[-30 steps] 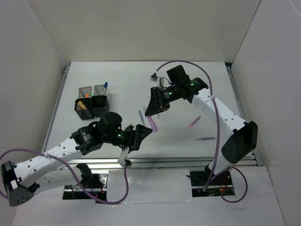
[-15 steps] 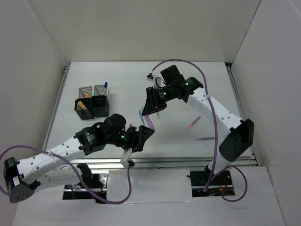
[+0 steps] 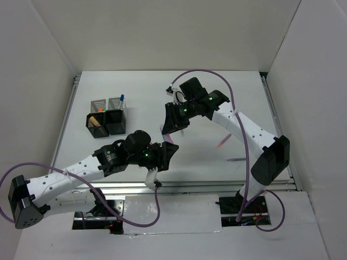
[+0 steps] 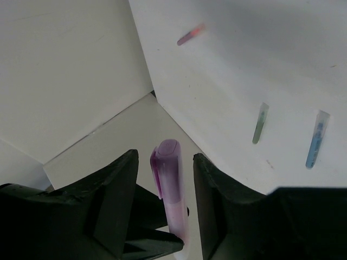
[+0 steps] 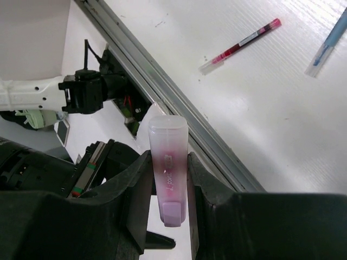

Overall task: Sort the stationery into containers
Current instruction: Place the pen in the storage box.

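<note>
Right gripper (image 5: 168, 162) is clamping a translucent purple plastic highlighter (image 5: 168, 179) between its black fingers, holding it in the air above the white table (image 3: 217, 103). Left gripper (image 4: 162, 162) is straddling the same highlighter, its fingers standing apart with a gap on each side. The square mesh pen cups (image 3: 107, 119) are standing close together, to the left. A thin red pen (image 5: 241, 46) is lying on the table.
</note>
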Robot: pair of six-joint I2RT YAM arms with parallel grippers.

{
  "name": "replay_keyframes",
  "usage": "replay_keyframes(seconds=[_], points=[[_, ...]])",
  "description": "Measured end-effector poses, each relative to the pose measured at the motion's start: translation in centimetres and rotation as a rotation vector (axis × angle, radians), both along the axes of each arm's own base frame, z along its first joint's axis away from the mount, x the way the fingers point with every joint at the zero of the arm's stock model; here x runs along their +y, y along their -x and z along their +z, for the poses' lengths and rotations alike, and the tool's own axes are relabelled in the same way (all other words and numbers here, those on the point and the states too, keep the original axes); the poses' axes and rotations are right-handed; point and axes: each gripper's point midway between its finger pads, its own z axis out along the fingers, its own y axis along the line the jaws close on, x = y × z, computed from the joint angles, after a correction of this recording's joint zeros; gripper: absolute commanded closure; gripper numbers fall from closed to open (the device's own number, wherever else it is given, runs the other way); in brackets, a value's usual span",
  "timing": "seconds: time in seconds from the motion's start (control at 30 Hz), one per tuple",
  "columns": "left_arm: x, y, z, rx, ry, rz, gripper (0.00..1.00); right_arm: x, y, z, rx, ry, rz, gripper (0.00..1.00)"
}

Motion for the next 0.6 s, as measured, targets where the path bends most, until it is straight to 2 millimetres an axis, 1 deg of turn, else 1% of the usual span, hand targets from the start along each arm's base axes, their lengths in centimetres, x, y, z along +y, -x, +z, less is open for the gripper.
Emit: replay_keyframes(seconds=[0.13,0.17,0.3,0.4,0.43,0.5,0.53,0.57,0.6], points=[[-0.2,-0.3,-0.4,-0.002,-0.010,0.013,0.56,0.0,-0.3,-0.1,-0.009,0.010,-0.012,1.00],[-0.3,-0.3,-0.7,0.003,-0.019,0.015,0.60,0.0,-0.3,-0.1,-0.011,0.012,-0.014,1.00],[-0.5,-0.6,-1.2,0.006,-0.032,0.035,0.65,0.0,-0.7,-0.2,-0.023,0.023,-0.026,1.00],[-0.6,-1.0,-1.6,0.015,-0.040,0.060,0.76,-0.1,-1.0,-0.3,-0.036,0.035,-0.033,1.00],[-0.7,-1.1,-1.7,0.018,-0.041,0.067,0.83,-0.2,-1.1,-0.4,-0.041,0.041,-0.036,1.00],[-0.9,-1.3,-1.8,0.021,-0.042,0.080,0.91,-0.2,-1.2,-0.5,-0.049,0.049,-0.038,1.00],[-1.0,-1.4,-1.8,0.024,-0.037,0.088,0.96,-0.3,-1.3,-0.6,-0.052,0.051,-0.039,0.98],[-1.0,-1.4,-1.7,0.025,-0.034,0.093,1.00,-0.3,-1.3,-0.6,-0.053,0.052,-0.040,0.84],[-1.1,-1.4,-1.6,0.026,-0.029,0.098,1.00,-0.3,-1.3,-0.6,-0.053,0.052,-0.040,0.74]])
